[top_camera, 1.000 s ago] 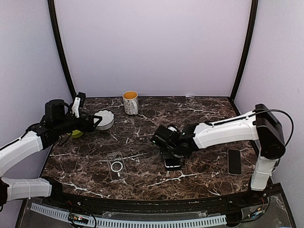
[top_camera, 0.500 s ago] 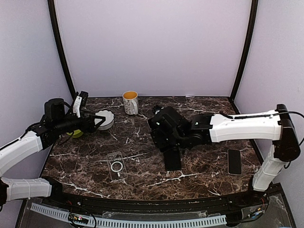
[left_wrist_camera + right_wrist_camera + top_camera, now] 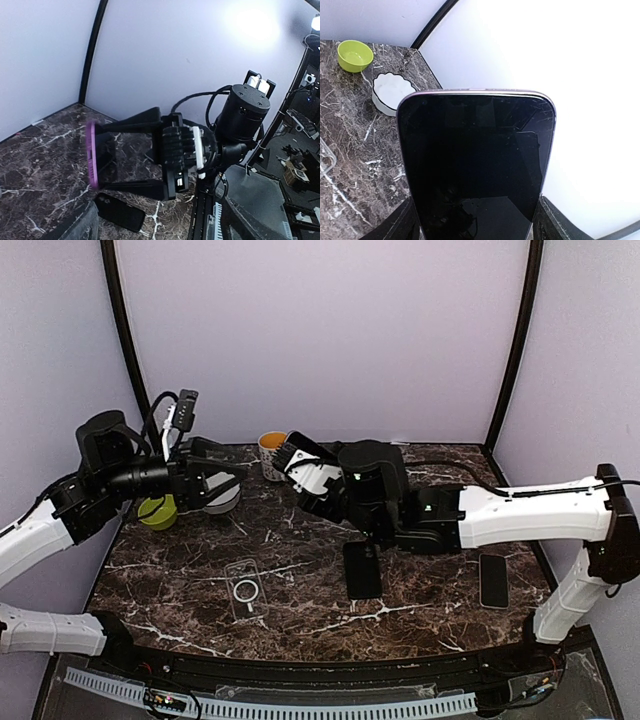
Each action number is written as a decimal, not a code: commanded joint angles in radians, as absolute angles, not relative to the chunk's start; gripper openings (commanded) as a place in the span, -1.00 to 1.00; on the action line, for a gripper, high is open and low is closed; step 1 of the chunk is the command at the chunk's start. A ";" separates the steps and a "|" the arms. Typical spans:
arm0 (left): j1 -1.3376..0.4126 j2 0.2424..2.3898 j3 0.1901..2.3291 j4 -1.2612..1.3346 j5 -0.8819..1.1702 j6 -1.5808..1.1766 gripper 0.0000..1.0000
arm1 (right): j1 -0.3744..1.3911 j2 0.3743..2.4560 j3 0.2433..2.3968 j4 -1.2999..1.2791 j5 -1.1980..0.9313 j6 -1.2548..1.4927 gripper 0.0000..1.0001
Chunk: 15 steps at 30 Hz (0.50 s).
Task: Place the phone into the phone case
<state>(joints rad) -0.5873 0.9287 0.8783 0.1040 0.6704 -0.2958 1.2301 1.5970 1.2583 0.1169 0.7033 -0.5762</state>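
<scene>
Black phone [image 3: 475, 160] gripped in right hand [image 3: 476, 212]; clear phone case [image 3: 245, 590] on table [image 3: 430, 595].

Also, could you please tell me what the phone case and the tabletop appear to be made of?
The phone case looks like clear plastic or silicone: the dark veined surface shows through it, and only its outline and white ring stand out. The tabletop looks like smooth dark brown marble or a marble-look laminate, with irregular white veins; which of the two, I cannot tell.
</scene>
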 commanded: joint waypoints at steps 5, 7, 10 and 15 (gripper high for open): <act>-0.679 1.011 0.945 0.061 0.459 -0.223 0.49 | 1.267 1.619 1.331 0.295 0.661 -0.745 -1.00; -0.680 1.005 0.936 0.072 0.409 -0.212 0.37 | 1.272 1.613 1.333 0.288 0.653 -0.738 -1.00; -0.680 1.017 0.930 0.088 0.395 -0.215 0.26 | 1.280 1.611 1.338 0.282 0.640 -0.730 -1.00; -0.682 1.058 0.934 0.117 0.430 -0.233 0.02 | 1.296 1.619 1.361 0.280 0.619 -0.726 -1.00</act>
